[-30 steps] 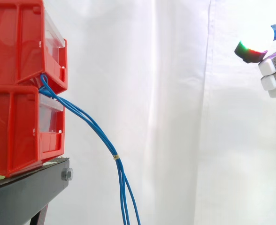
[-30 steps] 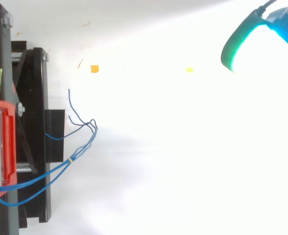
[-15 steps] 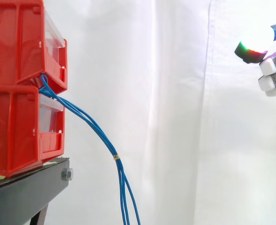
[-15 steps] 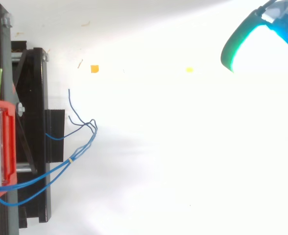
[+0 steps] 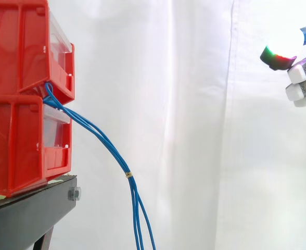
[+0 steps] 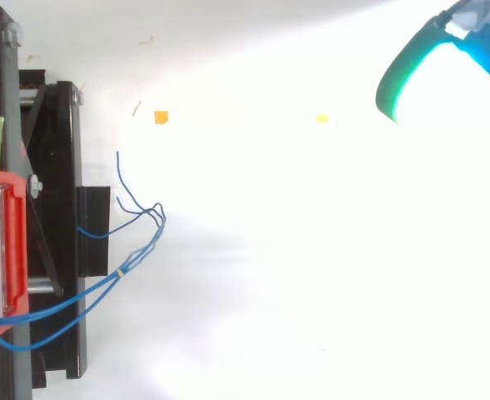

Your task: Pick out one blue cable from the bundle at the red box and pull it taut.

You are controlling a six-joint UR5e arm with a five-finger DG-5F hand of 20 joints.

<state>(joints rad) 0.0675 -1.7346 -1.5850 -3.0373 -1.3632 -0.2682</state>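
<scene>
Several blue cables [image 5: 98,138] come out between the upper red bin [image 5: 17,47] and the lower red bin [image 5: 17,146]. A yellow tie [image 5: 128,175] binds them, and below it they hang out of the side view. From above, the same bundle [image 6: 78,296] runs from the bin past the tie, and its loose ends [image 6: 137,208] curl over the white floor. My hand [image 5: 298,75] sits at the right edge, far from the cables and level with the upper bin. It is open and holds nothing. One glowing green fingertip [image 6: 399,79] shows at the upper right of the top view.
The bins stand on a black stand [image 5: 33,208] at the left, in front of a white curtain. An orange scrap [image 6: 161,117] and a yellow scrap [image 6: 322,119] lie on the white floor. A wide gap separates the hand from the bundle.
</scene>
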